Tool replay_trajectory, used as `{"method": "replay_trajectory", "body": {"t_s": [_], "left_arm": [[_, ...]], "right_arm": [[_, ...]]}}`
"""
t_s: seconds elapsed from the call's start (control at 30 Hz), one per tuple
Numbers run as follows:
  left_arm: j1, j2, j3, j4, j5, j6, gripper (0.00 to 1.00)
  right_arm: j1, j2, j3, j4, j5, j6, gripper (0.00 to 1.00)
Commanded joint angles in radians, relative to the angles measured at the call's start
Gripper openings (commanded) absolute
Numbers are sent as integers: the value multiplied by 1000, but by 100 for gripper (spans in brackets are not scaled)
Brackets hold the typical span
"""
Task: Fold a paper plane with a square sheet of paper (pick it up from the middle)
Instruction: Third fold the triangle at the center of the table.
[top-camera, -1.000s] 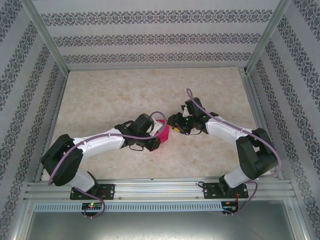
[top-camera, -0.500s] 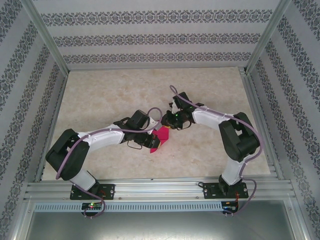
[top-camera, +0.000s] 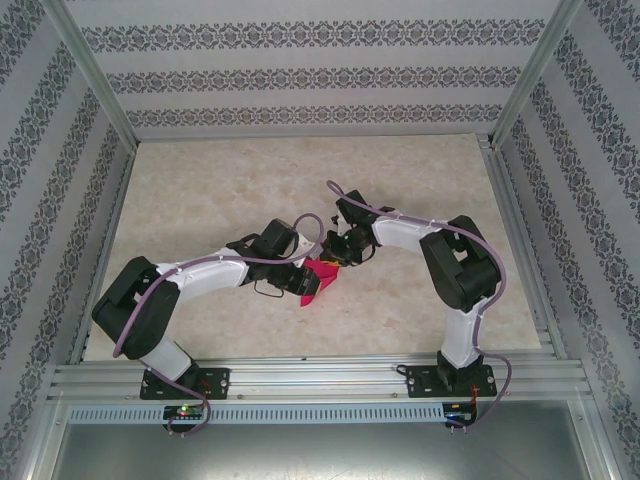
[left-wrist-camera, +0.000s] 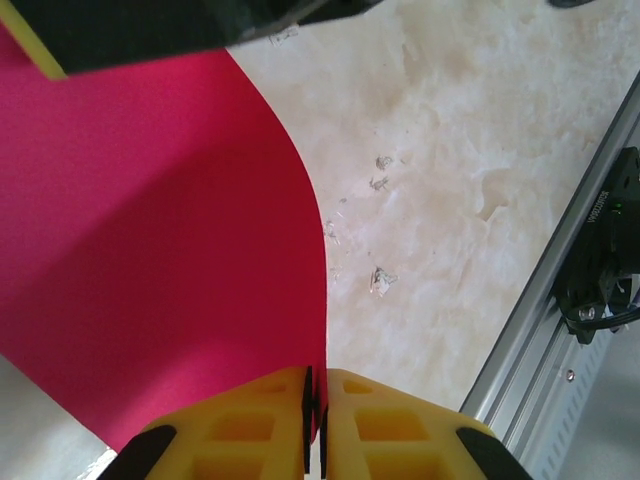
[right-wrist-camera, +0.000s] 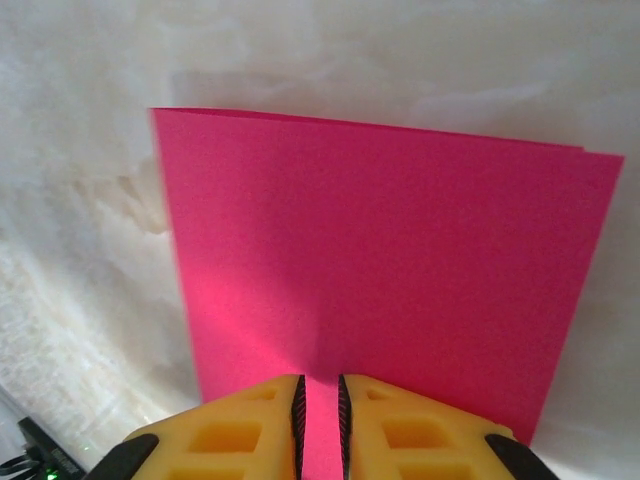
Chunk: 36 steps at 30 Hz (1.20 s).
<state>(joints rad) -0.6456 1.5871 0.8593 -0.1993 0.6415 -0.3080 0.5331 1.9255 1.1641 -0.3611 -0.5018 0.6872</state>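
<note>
From above, the two arms reach in toward the middle of the pale stone-look table. The square sheet of paper is a small bright pink shape between their tips. This high view is too far off to show how the jaws stand. The left wrist camera is much closer. In it, the left gripper has its two yellow fingers pressed almost together. The curved edge of the pink paper runs down into the thin slit between them, so the jaws are pinched on the paper. At the top of that view, a black and yellow part sits against the upper edge of the sheet. The view also shows small shiny marks on the table and a metal rail at the side. A black block by the rail has white letters on it, but they are too small to read. The right wrist camera shows the other side of things. There, the right gripper has its yellow fingers close together with a strip of pink paper between them, but it is not gripping the sheet. From here the paper looks flat and wide. Two layers show along its far edge, so it is folded over. No other words or labels can be read.
</note>
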Motion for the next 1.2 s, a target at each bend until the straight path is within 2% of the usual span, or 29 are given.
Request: {"method": "replay_trajectory", "body": {"t_s": [0.0,0.13,0.83,1.17], "left_arm": [[19,9,4,15,-27,-11,14],[33,15,-3,15,-63,-20,13],[69,66,13,-10,-75,-2,9],[68,70,17,-19,-82,14,9]], "right_arm": [[7,23,15,-44,40,-35,19],[8,31,19,-63,55,-49,19],[11,30,94,-92,40,-56,22],[17,73,167,-178,126,-97,20]]}}
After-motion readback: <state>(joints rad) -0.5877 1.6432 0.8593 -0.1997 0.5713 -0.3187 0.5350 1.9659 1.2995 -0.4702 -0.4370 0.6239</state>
